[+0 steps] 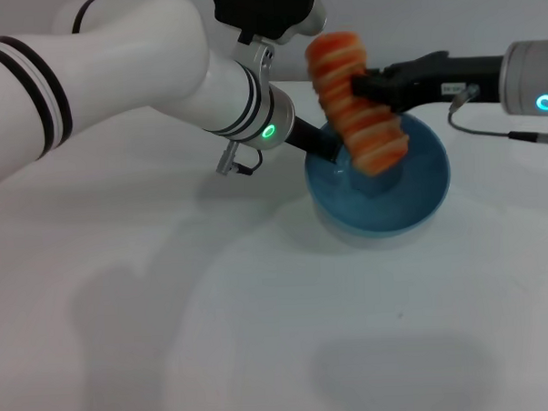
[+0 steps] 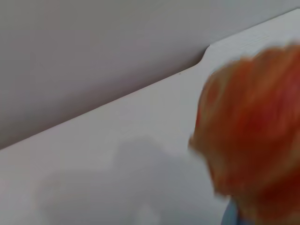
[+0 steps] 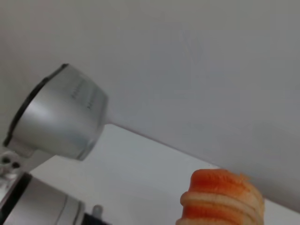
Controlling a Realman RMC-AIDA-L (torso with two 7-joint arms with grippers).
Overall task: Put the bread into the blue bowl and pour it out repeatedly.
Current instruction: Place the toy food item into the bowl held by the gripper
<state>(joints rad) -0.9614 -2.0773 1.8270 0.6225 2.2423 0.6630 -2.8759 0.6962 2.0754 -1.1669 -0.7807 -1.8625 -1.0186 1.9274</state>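
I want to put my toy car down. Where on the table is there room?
The wide white table in front of the blue bowl is bare. It is crowded at the bowl: the right gripper holds the bread above it, and the left gripper is at its rim.

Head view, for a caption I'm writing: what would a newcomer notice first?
The orange-tan bread stands steeply tilted, its lower end above the blue bowl at centre right, gripped at mid-length by the right pincer reaching in from the right. The left pincer reaches from the left to the bowl's left rim beside the loaf.
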